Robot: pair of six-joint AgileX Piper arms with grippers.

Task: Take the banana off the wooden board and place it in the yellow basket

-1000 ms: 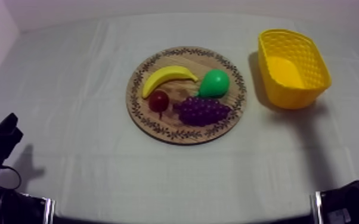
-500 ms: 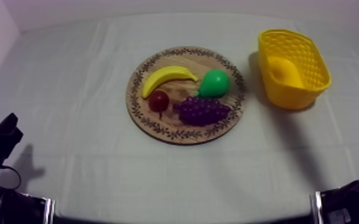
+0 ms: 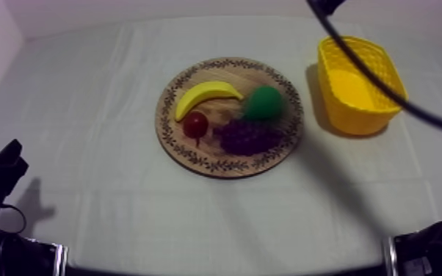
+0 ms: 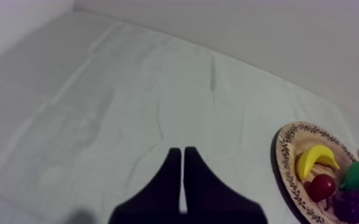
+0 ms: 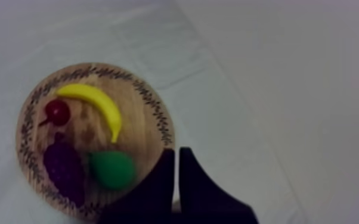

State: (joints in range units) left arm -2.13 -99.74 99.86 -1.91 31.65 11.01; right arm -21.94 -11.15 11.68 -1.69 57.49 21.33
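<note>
- The banana lies on the board, just beside the small red fruit.
- The basket stands well apart.
- The right arm has newly entered above the basket. The right gripper hangs high up, well away from the board's rim, fingers pressed together, empty.
- The left gripper is idle, fingers together.
- Judgement: step 1, the reach, has begun. The fingers must spread before grasping.

The round wooden board lay mid-table on the grey-white cloth. On it the banana sat at 11 o'clock, the pear at 2, the bunch of grapes at 5, just beside the pear, and the small red fruit at 8, close under the banana. The yellow basket stood apart at the board's 2 o'clock. The left gripper rested low at the table's 8 o'clock.
</note>
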